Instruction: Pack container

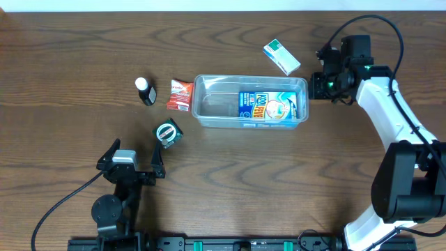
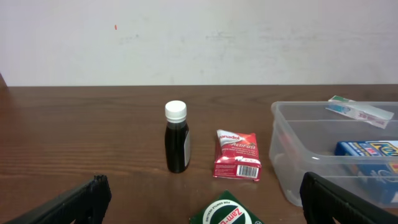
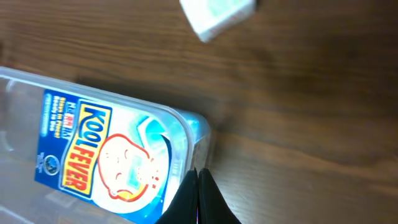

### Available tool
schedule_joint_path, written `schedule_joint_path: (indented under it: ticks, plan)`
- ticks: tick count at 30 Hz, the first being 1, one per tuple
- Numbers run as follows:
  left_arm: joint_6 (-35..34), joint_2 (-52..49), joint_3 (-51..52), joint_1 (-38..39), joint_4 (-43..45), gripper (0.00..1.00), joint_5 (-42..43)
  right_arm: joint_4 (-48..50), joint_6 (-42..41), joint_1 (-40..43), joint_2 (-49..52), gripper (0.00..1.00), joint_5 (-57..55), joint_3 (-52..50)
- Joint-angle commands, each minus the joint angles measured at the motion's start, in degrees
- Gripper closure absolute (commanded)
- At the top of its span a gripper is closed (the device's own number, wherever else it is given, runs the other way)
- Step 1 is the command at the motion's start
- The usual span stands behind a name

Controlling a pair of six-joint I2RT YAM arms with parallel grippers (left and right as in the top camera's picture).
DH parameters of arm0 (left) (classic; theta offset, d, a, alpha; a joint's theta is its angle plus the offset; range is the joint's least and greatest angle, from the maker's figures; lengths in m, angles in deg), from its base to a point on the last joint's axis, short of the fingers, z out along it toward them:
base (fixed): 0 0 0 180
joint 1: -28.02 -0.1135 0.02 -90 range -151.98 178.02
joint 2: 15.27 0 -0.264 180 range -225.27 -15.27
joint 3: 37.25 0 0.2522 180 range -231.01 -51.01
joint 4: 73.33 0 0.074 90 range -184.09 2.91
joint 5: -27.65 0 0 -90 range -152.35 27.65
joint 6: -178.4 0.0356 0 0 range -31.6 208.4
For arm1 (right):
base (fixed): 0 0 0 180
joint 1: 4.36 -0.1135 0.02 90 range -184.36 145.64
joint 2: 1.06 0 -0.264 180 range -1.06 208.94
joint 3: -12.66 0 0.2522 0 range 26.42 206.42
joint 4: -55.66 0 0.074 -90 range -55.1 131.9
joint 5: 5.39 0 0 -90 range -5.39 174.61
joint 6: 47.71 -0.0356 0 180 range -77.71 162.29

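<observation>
Left fingers (image 2: 74,202) spread wide, empty; right fingers (image 3: 214,205) closed together against the container (image 1: 216,104) end wall

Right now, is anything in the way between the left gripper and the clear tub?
Yes. The green packet lies between the open left gripper and the container's left end. The red sachet and dark bottle sit beside that path.

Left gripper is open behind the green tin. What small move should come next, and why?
Probably ease the left gripper forward and down over the green tin. Its jaws stand open, the tin lies just ahead between the fingers, and it sits on the table outside the container.
</observation>
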Motion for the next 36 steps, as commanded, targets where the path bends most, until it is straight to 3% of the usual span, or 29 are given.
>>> schedule_joint_path:
  ticks: [1, 17, 28, 36]
  plan:
    - [-0.28, 0.31, 1.09, 0.17, -1.75, 0.02, 0.37, 0.92, 1.55, -1.27, 0.39, 0.99, 5.57, 0.92]
    - [-0.28, 0.31, 1.09, 0.17, -1.75, 0.02, 0.37, 6.58, 1.55, -7.69, 0.39, 0.97, 6.88, 0.92]
    - [-0.28, 0.31, 1.09, 0.17, -1.75, 0.02, 0.37, 10.23, 0.33, -2.27, -0.57, 0.99, 10.93, 1.07]
    - [-0.28, 0.31, 1.09, 0.17, -1.75, 0.02, 0.37, 7.5, -0.39, -1.07, -0.37, 0.92, 1.29, 0.39]
